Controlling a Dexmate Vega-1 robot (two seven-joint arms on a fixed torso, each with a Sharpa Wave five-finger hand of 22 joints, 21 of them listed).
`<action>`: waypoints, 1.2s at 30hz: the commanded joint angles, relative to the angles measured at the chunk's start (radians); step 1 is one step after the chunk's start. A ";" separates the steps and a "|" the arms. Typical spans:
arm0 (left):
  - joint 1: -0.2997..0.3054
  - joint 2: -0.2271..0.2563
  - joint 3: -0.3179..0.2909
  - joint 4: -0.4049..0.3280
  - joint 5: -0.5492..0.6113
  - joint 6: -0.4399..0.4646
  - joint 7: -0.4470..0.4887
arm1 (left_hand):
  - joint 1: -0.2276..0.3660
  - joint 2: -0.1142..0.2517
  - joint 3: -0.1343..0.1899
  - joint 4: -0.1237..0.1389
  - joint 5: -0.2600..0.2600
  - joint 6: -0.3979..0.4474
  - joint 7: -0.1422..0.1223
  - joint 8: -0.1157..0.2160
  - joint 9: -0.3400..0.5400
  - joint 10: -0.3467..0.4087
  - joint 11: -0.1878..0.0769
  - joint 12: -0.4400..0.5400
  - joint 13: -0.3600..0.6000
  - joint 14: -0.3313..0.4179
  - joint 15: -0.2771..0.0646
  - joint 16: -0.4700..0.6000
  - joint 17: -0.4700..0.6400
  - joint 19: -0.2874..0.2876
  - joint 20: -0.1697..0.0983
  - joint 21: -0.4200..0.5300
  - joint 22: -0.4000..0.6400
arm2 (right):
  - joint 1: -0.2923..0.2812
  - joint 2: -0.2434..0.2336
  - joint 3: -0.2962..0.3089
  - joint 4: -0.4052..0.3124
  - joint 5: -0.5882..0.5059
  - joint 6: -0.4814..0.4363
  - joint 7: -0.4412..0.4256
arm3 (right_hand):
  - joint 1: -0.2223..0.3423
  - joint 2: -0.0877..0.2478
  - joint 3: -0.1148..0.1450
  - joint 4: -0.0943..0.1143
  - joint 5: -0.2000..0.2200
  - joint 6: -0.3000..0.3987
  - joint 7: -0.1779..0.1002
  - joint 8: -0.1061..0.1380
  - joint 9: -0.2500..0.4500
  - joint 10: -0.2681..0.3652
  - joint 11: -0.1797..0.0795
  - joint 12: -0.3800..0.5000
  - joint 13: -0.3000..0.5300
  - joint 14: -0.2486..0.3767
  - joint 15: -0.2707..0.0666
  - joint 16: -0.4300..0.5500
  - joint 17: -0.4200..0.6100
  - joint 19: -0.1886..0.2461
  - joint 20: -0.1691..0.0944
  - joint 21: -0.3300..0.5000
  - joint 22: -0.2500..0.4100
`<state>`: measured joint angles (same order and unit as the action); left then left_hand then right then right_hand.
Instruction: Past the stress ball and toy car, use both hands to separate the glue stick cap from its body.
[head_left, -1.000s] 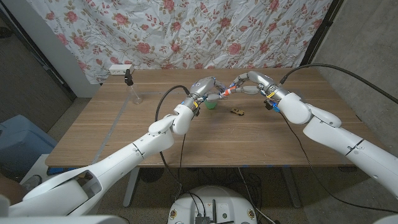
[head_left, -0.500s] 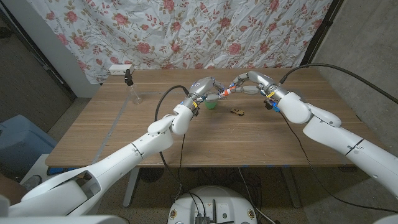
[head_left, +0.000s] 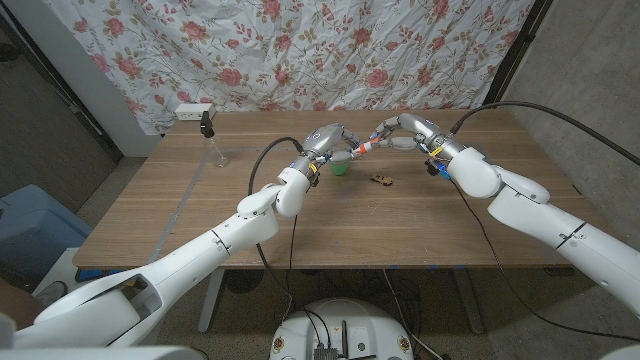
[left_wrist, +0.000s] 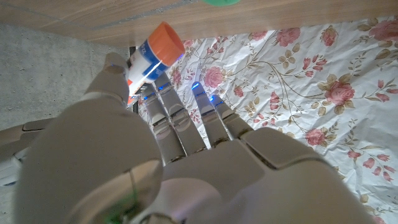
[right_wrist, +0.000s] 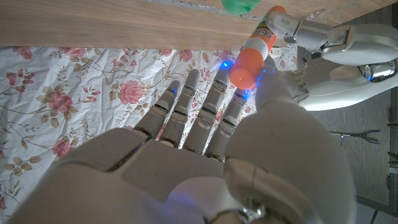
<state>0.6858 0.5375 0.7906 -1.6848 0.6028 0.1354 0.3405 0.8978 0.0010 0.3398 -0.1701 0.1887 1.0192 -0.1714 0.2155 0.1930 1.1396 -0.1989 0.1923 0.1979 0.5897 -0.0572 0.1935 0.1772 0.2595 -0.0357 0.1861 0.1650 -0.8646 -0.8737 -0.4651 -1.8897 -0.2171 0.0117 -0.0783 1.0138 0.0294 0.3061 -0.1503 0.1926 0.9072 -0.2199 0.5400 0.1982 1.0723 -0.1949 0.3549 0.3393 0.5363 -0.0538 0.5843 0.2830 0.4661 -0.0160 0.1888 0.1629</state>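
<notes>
The glue stick (head_left: 362, 150), white with orange ends, hangs above the table past the green stress ball (head_left: 340, 168) and the small toy car (head_left: 382, 180). My left hand (head_left: 330, 140) grips its labelled body between thumb and fingers. In the left wrist view one orange end of the glue stick (left_wrist: 163, 45) sticks out beyond the thumb. My right hand (head_left: 393, 131) meets it from the other side and pinches the orange cap (right_wrist: 245, 65) between thumb and fingertips. The right wrist view shows the left hand (right_wrist: 333, 43) on the far end. The stick looks to be in one piece.
A small spray bottle (head_left: 213, 142) and a white power strip (head_left: 193, 110) stand at the table's far left. A floral cloth (head_left: 330, 50) hangs behind the table. Bare wood (head_left: 330, 225) lies between the toy car and the near edge.
</notes>
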 joint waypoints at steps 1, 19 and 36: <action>-0.006 -0.006 0.002 0.012 -0.004 0.005 0.004 | 0.009 0.035 0.011 0.004 0.004 0.109 0.020 0.003 0.002 0.034 -0.026 0.007 0.003 0.011 -0.136 -0.001 0.001 -0.006 -0.001 0.002 0.004 | 0.002 0.000 0.003 0.008 0.007 -0.005 -0.001 | 0.002 0.005 -0.004 -0.002 0.001 0.009 0.001 -0.001 0.003 0.025 -0.021 -0.003 0.002 0.008 -0.148 -0.001 0.003 0.002 0.002 0.002 0.003; -0.001 0.013 -0.006 -0.010 -0.011 0.015 -0.016 | 0.009 0.035 0.012 0.004 0.004 0.111 0.018 0.003 0.002 0.035 -0.026 0.007 0.003 0.011 -0.137 -0.001 0.001 -0.006 -0.001 0.002 0.004 | 0.006 -0.004 0.012 0.011 0.014 -0.043 -0.009 | -0.006 0.006 -0.010 0.001 -0.001 0.000 -0.001 -0.008 0.002 0.016 -0.022 -0.012 0.001 0.007 -0.143 -0.006 0.001 0.002 0.003 0.001 0.004; 0.024 0.076 -0.039 -0.071 -0.020 0.025 -0.061 | 0.008 0.035 0.012 0.003 0.004 0.109 0.019 0.002 0.002 0.034 -0.026 0.007 0.003 0.011 -0.136 -0.001 0.001 -0.005 0.000 0.002 0.004 | 0.009 -0.041 0.007 -0.036 -0.009 -0.134 0.020 | -0.005 0.008 -0.015 0.000 -0.002 -0.006 -0.001 -0.013 0.002 0.010 -0.021 -0.018 0.003 0.004 -0.143 -0.009 0.001 -0.001 0.004 -0.001 0.004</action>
<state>0.6968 0.5789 0.7706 -1.7252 0.5885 0.1588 0.3035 0.8953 0.0034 0.3398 -0.1701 0.1855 1.0192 -0.1714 0.2137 0.1930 1.1396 -0.1989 0.1925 0.1975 0.5897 -0.0572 0.1935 0.1772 0.2595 -0.0357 0.1860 0.1650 -0.8592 -0.8938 -0.4517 -1.9000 -0.2096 -0.0684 -0.0824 1.0064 0.0361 0.2921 -0.1504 0.1923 0.9035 -0.2234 0.5318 0.1978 1.0681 -0.1992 0.3397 0.3368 0.5361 -0.0537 0.5765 0.2832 0.4660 -0.0160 0.1888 0.1654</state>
